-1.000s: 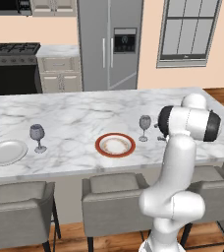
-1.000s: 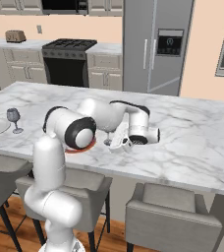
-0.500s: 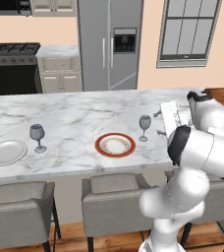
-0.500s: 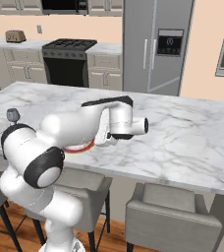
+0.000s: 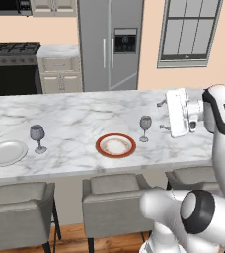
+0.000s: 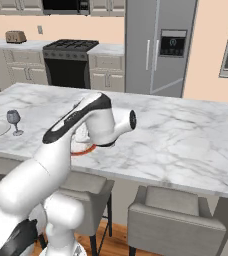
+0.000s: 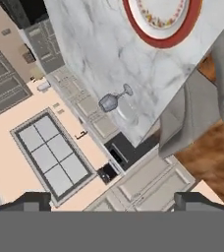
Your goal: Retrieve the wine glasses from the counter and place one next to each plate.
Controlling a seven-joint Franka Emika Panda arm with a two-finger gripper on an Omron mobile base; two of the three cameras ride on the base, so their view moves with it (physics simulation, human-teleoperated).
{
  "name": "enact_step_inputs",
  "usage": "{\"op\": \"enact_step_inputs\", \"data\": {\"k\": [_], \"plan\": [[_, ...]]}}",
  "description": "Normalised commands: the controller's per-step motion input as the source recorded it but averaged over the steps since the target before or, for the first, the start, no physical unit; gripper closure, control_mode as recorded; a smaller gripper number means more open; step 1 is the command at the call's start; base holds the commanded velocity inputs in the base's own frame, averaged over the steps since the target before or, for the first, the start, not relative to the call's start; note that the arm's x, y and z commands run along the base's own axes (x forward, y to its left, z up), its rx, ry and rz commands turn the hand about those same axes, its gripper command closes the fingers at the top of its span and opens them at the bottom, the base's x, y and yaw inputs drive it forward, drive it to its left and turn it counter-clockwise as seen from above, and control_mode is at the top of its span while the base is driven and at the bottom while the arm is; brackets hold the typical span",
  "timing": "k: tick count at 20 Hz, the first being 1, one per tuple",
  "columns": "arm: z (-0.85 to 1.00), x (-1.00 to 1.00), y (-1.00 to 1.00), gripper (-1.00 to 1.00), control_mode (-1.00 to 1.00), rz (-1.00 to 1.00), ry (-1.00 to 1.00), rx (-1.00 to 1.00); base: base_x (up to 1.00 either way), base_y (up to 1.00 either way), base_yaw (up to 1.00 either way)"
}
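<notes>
Tool point(image 5: 162, 116) hangs wide open and empty above the white grey-veined marble table point(image 5: 75, 111), with the nearer clear stemmed wine glass point(image 5: 145, 127) standing upright just beside it, between it and the red-rimmed white plate point(image 5: 115, 146).

A white, grey-veined marble bench point(image 5: 75, 118) is seen spanning the left base view, with grey stools point(image 5: 115, 200) tucked under its near edge. Four things are carried on it: a plain plate point(image 5: 6, 152) at the left end, a glass point(image 5: 37, 138) upright just to its right, a red-rimmed plate point(image 5: 115, 145) near the middle of the front edge, and a second glass point(image 5: 145, 127) upright just beside that plate on its right. In the hand view the red-rimmed plate point(image 7: 162, 18) and a glass point(image 7: 116, 100) are shown well apart on the same marble.
</notes>
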Motion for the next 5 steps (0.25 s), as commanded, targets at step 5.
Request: {"op": "enact_step_inputs", "data": {"k": [5], "plan": [[0.71,-1.0,0.13,-1.0,-1.0,0.04,-0.17,0.0,0.0,0.0,0.0]]}}
